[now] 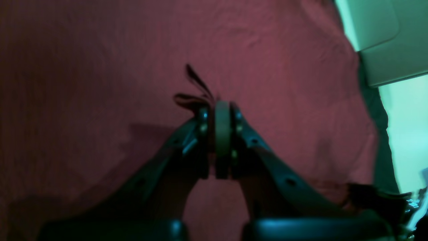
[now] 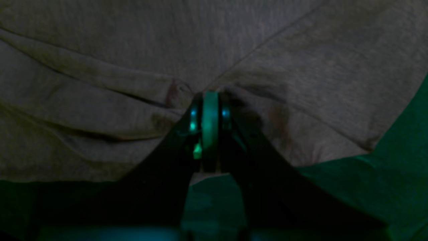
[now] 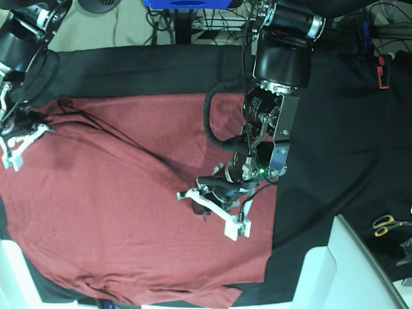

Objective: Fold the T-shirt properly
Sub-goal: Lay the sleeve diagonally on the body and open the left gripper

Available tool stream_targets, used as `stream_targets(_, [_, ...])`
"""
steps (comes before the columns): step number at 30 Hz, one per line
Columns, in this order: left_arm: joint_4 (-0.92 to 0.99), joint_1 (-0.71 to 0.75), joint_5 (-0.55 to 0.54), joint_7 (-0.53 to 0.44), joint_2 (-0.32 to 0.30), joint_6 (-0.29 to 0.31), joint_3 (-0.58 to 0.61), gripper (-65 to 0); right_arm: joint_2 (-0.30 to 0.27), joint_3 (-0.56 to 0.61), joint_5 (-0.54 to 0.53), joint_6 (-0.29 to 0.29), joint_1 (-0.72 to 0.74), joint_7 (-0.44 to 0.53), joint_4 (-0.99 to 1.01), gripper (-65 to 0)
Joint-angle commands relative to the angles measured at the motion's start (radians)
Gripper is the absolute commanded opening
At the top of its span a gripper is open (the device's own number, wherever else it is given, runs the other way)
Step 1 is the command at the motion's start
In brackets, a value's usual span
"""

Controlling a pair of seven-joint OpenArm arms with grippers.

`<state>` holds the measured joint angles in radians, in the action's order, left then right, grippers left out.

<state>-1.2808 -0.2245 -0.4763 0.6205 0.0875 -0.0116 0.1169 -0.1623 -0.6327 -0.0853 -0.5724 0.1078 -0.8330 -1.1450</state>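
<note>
Closed on cloth, the left gripper (image 1: 222, 110) and right gripper (image 2: 210, 100) each pinch the T-shirt (image 3: 116, 212), spread wide across the black table cloth (image 3: 335, 141), folding barely begun.

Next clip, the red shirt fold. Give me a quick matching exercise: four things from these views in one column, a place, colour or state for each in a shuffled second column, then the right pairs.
Column one:
1. T-shirt
2. left gripper
3. right gripper
4. scissors

Column two:
A. shut over the middle of the shirt, a dark loop at its fingers
B. yellow-handled, on the black table cloth at the base view's right edge
C. shut at the shirt's edge, creases running out from it
D. brick red, spread over the table

Pairs: 1-D, 2-A, 3-C, 4-B
</note>
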Motion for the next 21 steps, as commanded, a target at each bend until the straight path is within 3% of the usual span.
stream_targets(1, [-0.012, -0.033, -0.012, -0.034, 0.008, 0.009, -0.001, -65.0, -0.016, 0.000, -0.009, -0.001, 0.020, 0.014, -0.016, -64.4])
stream_targets(4, [0.016, -0.052, -0.012, -0.086, 0.008, 0.009, 0.002, -65.0, -0.015, -0.006, -0.009, -0.001, 0.023, 0.016, -0.016, -64.4])
stream_targets(9, [0.088, -0.097, -0.012, -0.090, 0.008, 0.012, 0.002, -65.0, -0.012, -0.005, -0.011, -0.001, 0.023, 0.065, -0.016, -64.4])
stream_targets(21, [0.111, -0.126, -0.011, -0.093, 0.007, 0.012, 0.002, -65.0, -0.010, -0.003, -0.014, -0.001, 0.023, 0.071, -0.014, -64.4])
